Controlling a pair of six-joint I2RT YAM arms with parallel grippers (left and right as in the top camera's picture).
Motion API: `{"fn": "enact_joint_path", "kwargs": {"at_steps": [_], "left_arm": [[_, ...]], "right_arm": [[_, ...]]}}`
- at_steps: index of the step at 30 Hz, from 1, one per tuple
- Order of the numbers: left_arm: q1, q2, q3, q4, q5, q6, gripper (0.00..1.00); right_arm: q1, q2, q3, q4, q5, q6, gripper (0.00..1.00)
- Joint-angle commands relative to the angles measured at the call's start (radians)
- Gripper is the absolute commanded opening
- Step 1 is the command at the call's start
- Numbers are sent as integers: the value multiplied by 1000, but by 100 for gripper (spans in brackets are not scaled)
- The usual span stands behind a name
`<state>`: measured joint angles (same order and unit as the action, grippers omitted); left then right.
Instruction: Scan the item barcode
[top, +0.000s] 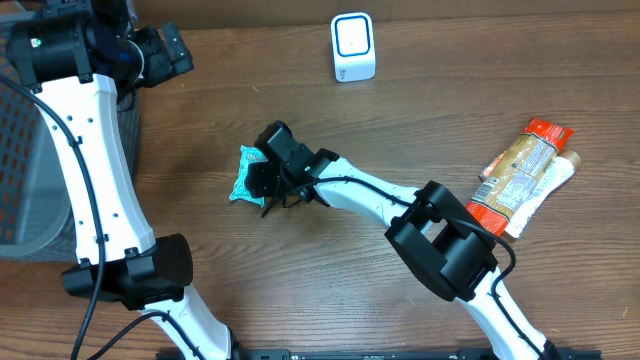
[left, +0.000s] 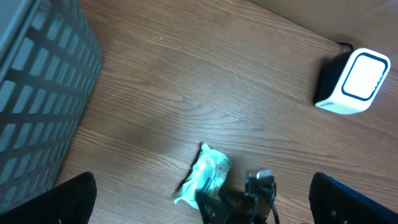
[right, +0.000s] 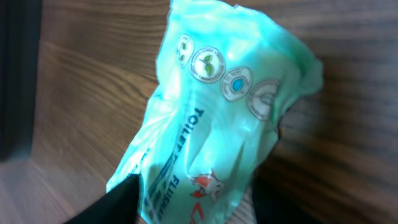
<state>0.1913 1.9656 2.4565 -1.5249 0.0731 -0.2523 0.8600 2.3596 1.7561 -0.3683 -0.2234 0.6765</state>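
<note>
we see the mint-green packet (top: 243, 176) lying on the wooden tabletop (top: 430, 110), a little left of the middle. its face carries a row of round badges and the word "toilet" running down it. the right pincer (top: 258, 183) is low over the packet, reaching in from the right. in the right wrist view its dark fingers (right: 118, 202) stand on either side of the packet's near end, close against the wrapper. we cannot tell whether they are pressing on it or only flanking it, and the packet looks to be resting on the wood.

the left pincer (top: 172, 52) hangs over the far left corner with its jaws spread wide and nothing between them. its wrist camera looks down on the packet and on the tip of the right arm.

the white scanner (top: 353, 47), with its blue-rimmed window, stands near the far edge, well apart from the packet. a grey mesh basket (top: 15, 150) sits at the left edge. over at the right side lies a tan snack wrapper with orange-red ends (top: 520, 170), with a white pack (top: 562, 172) just beside it, touching.
</note>
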Motion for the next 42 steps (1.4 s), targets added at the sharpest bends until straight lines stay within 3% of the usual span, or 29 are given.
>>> {"fn": "enact_joint_path", "kwargs": {"at_steps": [1, 5, 13, 19, 21, 25, 28, 35, 36, 39, 42], "left_arm": [[1, 3, 19, -1, -3, 2, 100], [-2, 3, 19, -1, -3, 2, 100], [-2, 3, 19, -1, -3, 2, 100], [-2, 3, 19, -1, -3, 2, 100], [-2, 3, 19, -1, -3, 2, 100], [-2, 3, 19, -1, -3, 2, 100], [-2, 3, 19, -1, -3, 2, 100], [-2, 3, 19, 2, -3, 2, 100], [-2, 3, 19, 2, -3, 2, 100], [-2, 3, 19, 3, -3, 2, 100], [-2, 3, 19, 3, -3, 2, 100]], "right_arm": [[6, 39, 19, -28, 53, 12, 37], [-18, 28, 21, -107, 35, 11, 4], [-141, -138, 113, -488, 103, -174, 4], [-138, -220, 207, -825, 542, -188, 4], [-124, -207, 209, -921, 718, -188, 4], [-121, -93, 209, -1146, 885, -164, 4], [-113, -21, 209, -1209, 917, -141, 4], [-47, 31, 207, -1159, 823, -163, 4], [-28, 32, 207, -1151, 820, -182, 4], [39, 32, 207, -1142, 804, -261, 36], [101, 32, 207, -1133, 800, -276, 50]]}}
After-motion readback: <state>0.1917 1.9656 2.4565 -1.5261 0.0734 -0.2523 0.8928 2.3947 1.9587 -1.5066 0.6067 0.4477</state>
